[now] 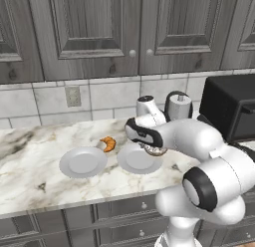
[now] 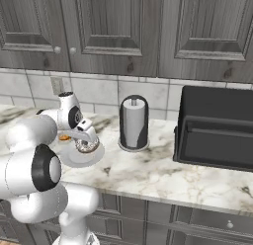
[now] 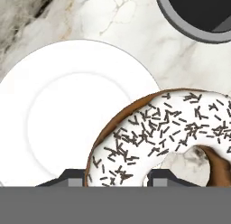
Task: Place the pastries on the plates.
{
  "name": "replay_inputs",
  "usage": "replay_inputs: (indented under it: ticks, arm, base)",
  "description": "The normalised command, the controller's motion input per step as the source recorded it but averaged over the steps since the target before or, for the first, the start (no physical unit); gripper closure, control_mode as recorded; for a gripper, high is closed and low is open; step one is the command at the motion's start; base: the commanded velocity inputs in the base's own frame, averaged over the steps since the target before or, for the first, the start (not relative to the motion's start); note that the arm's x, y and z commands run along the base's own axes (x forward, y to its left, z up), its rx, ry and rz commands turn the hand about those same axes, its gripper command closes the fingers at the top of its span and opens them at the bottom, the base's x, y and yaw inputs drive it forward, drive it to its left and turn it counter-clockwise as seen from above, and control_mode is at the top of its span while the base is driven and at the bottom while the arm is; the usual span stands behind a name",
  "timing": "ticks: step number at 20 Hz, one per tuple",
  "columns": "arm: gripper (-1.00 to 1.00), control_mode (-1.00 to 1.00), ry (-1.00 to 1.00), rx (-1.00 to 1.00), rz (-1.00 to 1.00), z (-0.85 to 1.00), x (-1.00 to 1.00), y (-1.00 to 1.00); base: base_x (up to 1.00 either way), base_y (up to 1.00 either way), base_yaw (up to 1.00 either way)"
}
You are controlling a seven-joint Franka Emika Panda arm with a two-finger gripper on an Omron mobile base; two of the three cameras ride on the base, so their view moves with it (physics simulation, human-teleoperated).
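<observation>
My gripper [image 1: 155, 148] is shut on the brown ring donut [image 1: 156, 151] with white icing and sprinkles, and holds it just over the right edge of the right light-grey plate [image 1: 133, 160]. In the hand view the donut [image 3: 167, 133] hangs between the fingertips [image 3: 159, 176], partly over the plate [image 3: 67, 114] and partly over the counter. Whether it touches the plate I cannot tell. The left plate [image 1: 83, 162] has nothing on it. The orange-brown croissant [image 1: 108, 143] lies on the marble behind the gap between the two plates. From the right base the gripper [image 2: 89, 142], donut [image 2: 87, 146], plate [image 2: 81, 161] and croissant [image 2: 63, 137] also show.
A paper towel holder [image 2: 134, 123] stands just right of the plate, its dark base [image 3: 198, 15] near the donut. A black toaster oven [image 2: 217, 128] sits at the far right. A tiled wall with an outlet [image 1: 73, 96] and grey cabinets rise behind.
</observation>
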Motion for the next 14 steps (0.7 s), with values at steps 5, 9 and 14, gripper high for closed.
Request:
replay_inputs:
  ticks: [5, 9, 14]
  arm:
    - [1.0, -1.0, 0.01, -0.03, 0.0, -0.17, 0.09, 0.49]
    - [1.0, -1.0, 0.03, -0.01, 0.0, -0.39, 0.0, 0.13]
    - [1.0, -1.0, 0.0, 0.0, 0.0, -0.27, 0.0, 0.0]
  base:
    - [0.0, 0.0, 0.0]
    - [0.0, 0.0, 0.0]
    - [0.0, 0.0, 0.0]
